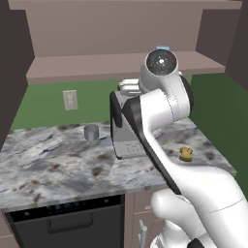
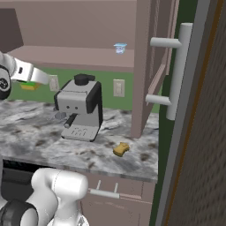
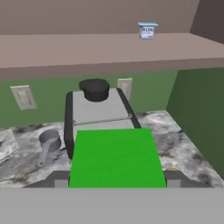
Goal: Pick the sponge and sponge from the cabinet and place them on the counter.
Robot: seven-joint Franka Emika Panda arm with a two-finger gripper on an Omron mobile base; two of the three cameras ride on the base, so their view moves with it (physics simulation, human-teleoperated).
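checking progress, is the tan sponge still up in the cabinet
No, the tan sponge lies on the marble counter, to the right of the coffee machine in the right base view.

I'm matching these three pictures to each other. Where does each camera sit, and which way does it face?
Left base view: behind the arm's left, facing the counter; white arm fills the right.
Right base view: behind its right, facing the coffee machine; arm at left.
Hand view: on the hand, over the green sponge in the gripper.
All share the coffee machine.

Arm raised, jaws clamped around load
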